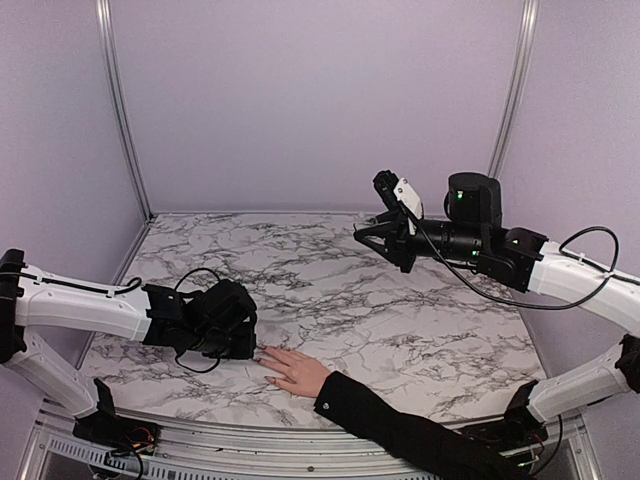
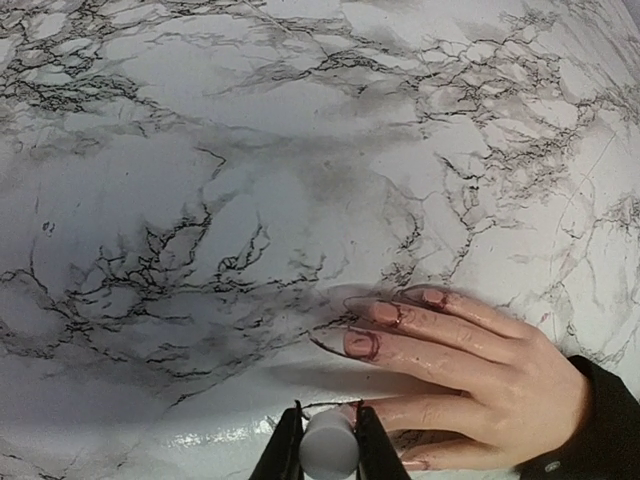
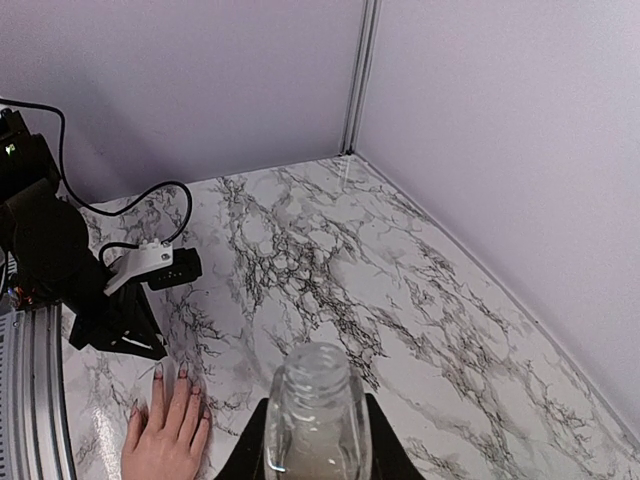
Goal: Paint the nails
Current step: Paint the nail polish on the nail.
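Nails (image 2: 362, 344): on hand (image 1: 293, 370) flat at near edge of bench (image 1: 400, 300), left of centre. Tiny, stiff, on soft flesh; I'd grip nothing, only brush lightly. My left fingers (image 2: 285, 455) pinch a white cap (image 2: 328, 445) just beside them; right fingers (image 3: 248, 450) hold an open bottle (image 3: 317, 405).

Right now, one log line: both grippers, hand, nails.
left gripper shut on white cap beside hand | right gripper shut on open bottle, raised | hand flat on table | nails: some show dark paint

Nails (image 2: 362, 343) on table (image 2: 200, 150), near its front edge
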Tool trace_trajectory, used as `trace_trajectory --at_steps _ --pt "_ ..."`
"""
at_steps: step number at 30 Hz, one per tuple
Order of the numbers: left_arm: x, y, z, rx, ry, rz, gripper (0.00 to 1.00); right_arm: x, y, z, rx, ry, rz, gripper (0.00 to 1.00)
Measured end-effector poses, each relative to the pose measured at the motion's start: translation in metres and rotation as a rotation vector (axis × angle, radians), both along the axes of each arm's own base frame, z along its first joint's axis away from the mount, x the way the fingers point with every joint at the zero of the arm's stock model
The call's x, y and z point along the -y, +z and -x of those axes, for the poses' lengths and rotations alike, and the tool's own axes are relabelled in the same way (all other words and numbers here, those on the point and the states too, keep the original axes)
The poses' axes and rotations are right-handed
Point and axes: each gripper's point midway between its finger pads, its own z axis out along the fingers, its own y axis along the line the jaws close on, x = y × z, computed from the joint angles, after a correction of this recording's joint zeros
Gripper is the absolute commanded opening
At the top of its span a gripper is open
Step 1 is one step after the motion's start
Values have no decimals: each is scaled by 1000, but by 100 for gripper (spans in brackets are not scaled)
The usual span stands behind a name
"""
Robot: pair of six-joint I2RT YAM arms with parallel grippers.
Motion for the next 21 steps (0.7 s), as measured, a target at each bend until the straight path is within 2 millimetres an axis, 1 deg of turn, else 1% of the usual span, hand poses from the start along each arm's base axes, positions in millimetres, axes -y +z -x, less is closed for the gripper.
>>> trace_trajectory --at_steps 14,21 --pt "-10 -4 2 -16 38 -30 0 0 0 0 0 0 0 0" --pt "-15 -2 -1 -2 70 -38 0 0 0 0 0 0 0 0"
